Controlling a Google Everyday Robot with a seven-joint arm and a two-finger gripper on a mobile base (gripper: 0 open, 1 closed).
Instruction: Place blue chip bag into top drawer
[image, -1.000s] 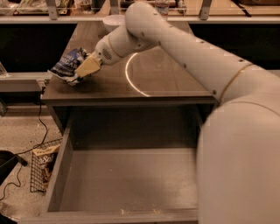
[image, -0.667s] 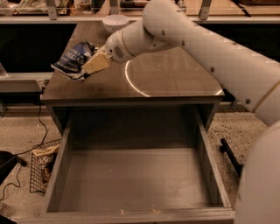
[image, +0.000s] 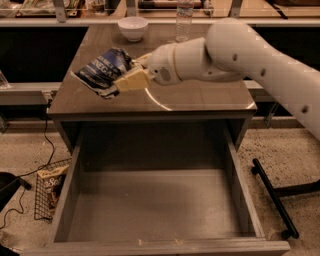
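Shifted right since the earlier frame: the gripper (image: 121, 76) and its load sit nearer the tabletop (image: 200, 97) front edge. Fingers pinched on the blue chip bag (image: 100, 71), held over the table's left side. Top drawer (image: 155, 205) is open below; carry forward and lower likely next.

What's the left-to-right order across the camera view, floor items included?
wire basket on the floor → blue chip bag → gripper over the tabletop, jaws shut on the bag → water bottle → black bar on the floor. Left out: white bowl, which overlaps the gripper sideways.
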